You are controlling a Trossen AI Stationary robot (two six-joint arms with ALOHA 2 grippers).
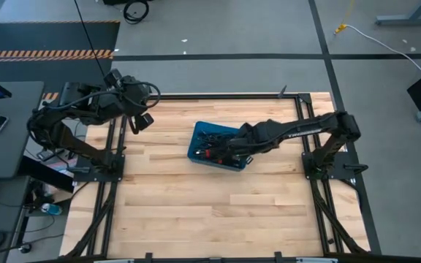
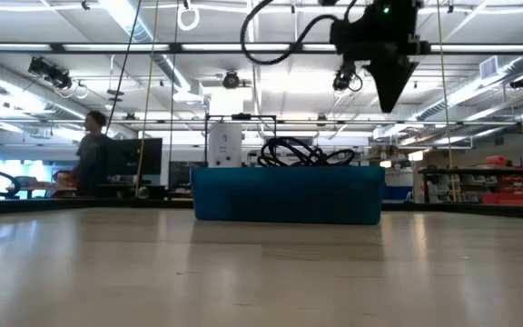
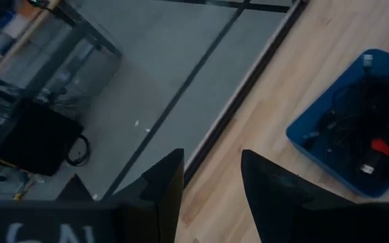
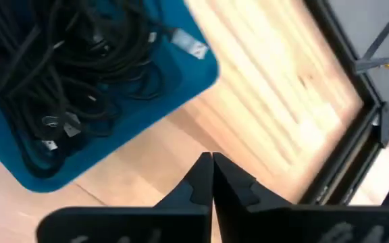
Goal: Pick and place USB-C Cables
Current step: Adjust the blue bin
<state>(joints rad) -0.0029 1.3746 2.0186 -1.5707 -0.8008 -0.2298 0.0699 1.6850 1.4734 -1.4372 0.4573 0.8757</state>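
Note:
Several black USB-C cables (image 1: pixel 214 140) lie in a tangled heap inside a blue bin (image 1: pixel 196 151) at the table's middle. They also show in the right wrist view (image 4: pixel 66 74) and the left wrist view (image 3: pixel 363 125), one with a red tie (image 3: pixel 380 146). In the low view loops of cable (image 2: pixel 302 152) stick up over the bin's wall (image 2: pixel 284 195). My right gripper (image 4: pixel 212 162) is shut and empty, raised above the table by the bin (image 1: pixel 226 153). My left gripper (image 3: pixel 211 179) is open and empty, raised over the table's far left corner (image 1: pixel 145 122).
The bare wood tabletop (image 1: pixel 210 212) stretches on the near side of the bin. A black frame rail (image 4: pixel 343 155) runs along the table's edge. A person (image 2: pixel 89 150) stands in the room behind the table.

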